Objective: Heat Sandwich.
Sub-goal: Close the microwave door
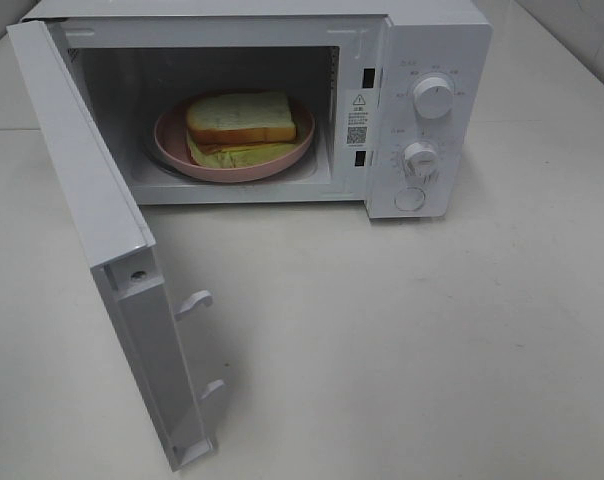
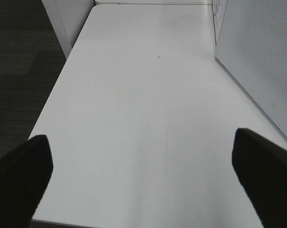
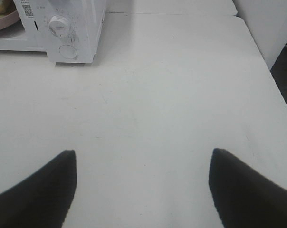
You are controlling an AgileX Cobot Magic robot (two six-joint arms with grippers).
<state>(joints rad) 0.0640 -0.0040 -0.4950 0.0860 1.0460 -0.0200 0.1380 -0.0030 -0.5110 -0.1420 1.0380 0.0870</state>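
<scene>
Pose: left fingers (image 2: 20,180) apart over table (image 2: 134,95) | right fingers (image 3: 34,190) apart, empty

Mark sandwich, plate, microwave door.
sandwich (image 1: 240,118), exterior high view, top bread slice.
plate (image 1: 232,172), exterior high view, front rim.
microwave door (image 1: 82,150), exterior high view, upper half.

No brand name or number is reading clearly. The microwave (image 1: 432,40) is carrying a small label (image 1: 358,118) on the front frame, btwn cavity and control panel. It is showing a warning-triangle sign at top, fine print below (too small to read), then a QR code (image 1: 356,135). Tiny markings are ringing the upper knob (image 1: 433,97) and lower knob (image 1: 420,156); illegible.
</scene>
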